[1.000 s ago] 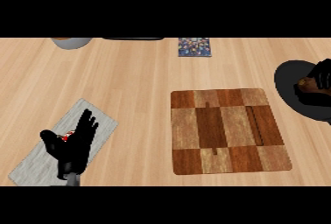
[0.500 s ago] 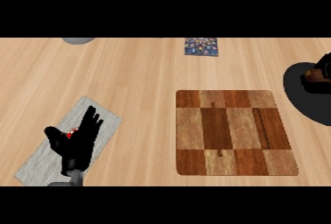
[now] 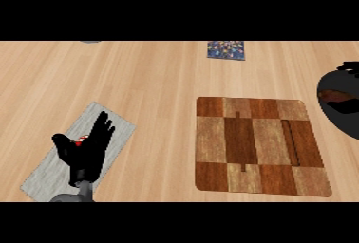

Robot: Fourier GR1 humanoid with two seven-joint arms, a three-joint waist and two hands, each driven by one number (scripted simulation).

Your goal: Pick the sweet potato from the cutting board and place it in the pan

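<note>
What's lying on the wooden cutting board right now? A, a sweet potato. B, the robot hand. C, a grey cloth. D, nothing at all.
D: the cutting board shows only bare wood, the left robot hand rests over the grey mat well to its left.

Brown-checkered cutting board [image 3: 259, 144], black pan [image 3: 336, 105]

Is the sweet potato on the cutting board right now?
No, the cutting board shows only bare wood, and a brownish shape lies in the pan at the right edge.
</note>
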